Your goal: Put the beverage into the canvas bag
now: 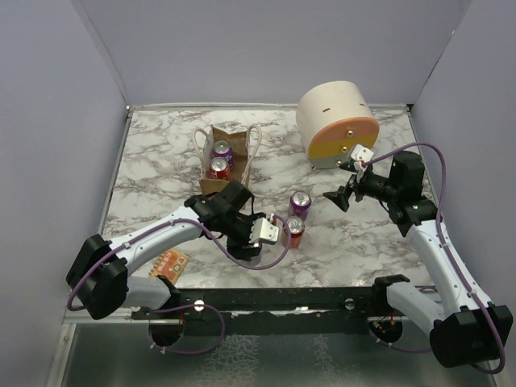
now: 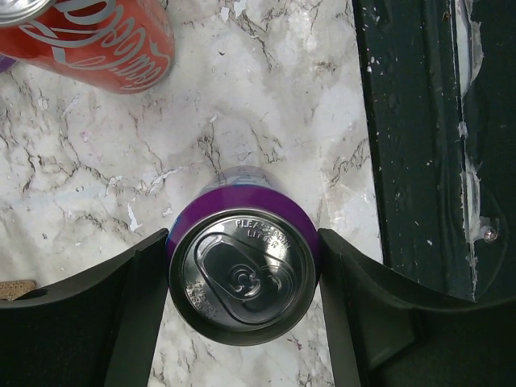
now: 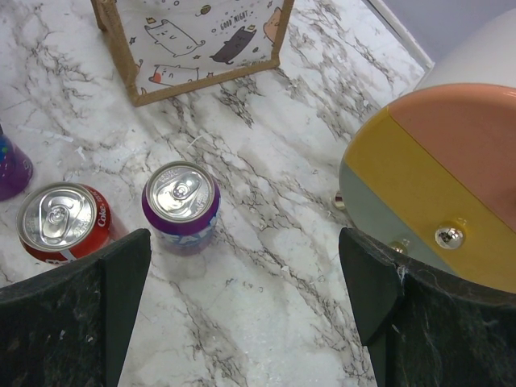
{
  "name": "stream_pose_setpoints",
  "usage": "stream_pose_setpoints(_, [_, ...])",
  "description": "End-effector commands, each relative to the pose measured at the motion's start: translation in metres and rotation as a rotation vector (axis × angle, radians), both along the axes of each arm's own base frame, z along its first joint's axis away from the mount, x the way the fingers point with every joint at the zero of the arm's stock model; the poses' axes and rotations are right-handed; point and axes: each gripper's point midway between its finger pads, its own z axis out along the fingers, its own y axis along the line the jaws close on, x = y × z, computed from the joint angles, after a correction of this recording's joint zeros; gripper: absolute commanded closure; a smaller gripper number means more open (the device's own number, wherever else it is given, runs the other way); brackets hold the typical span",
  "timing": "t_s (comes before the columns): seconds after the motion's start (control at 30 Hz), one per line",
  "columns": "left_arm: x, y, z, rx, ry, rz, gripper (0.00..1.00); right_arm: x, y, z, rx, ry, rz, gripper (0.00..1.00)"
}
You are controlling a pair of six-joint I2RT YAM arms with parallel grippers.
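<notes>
While right gripper (image 3: 243, 239) gapes empty, left gripper (image 2: 242, 238) pinches purple can (image 2: 242, 278), seemingly touching both sides.

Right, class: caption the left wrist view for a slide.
Left gripper clasping an upright purple can on the marble table, red can nearby.

Five cans (image 1: 300, 201), one canvas bag (image 1: 239, 132), one cylinder (image 1: 332, 109)

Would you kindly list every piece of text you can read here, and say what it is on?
"GOOD NIGHT": on the bag, among cat drawings.
"Coca-Cola": script on the red can, upside down in the left wrist view.
Embossed lettering on the purple can lid: too faint to read surely.
Print on the orange card: too small to read.
</notes>
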Motion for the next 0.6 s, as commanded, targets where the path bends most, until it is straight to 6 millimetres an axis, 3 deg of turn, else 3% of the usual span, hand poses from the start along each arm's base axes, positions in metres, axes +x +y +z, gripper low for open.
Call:
stream_pose_setpoints(0.0, [0.002, -0.008, 0.019, -0.033, -0.005, -0.016, 0.53, 0.001, -0.002, -0.002, -0.004, -0.008, -0.006, 0.0])
stream_pose_setpoints(0.13, [0.004, -0.012, 0.05, -0.085, 0.011, -0.015, 0.77, 0.001, -0.002, -0.003, -0.003, -0.006, -0.004, 0.0])
stream_pose_setpoints(0.27, [0.017, -0.015, 0.1, -0.184, -0.001, 0.024, 0.99, 0.003, -0.002, -0.001, -0.003, -0.004, -0.008, 0.0])
stream_pose_setpoints(0.43, [0.044, -0.007, 0.162, -0.285, -0.083, 0.151, 1.0, 0.007, -0.007, 0.01, -0.005, -0.029, -0.044, 0.0])
stream_pose_setpoints(0.57, [0.088, 0.011, 0.211, -0.348, -0.186, 0.379, 1.0, 0.007, -0.002, 0.019, 0.006, -0.026, -0.016, 0.0])
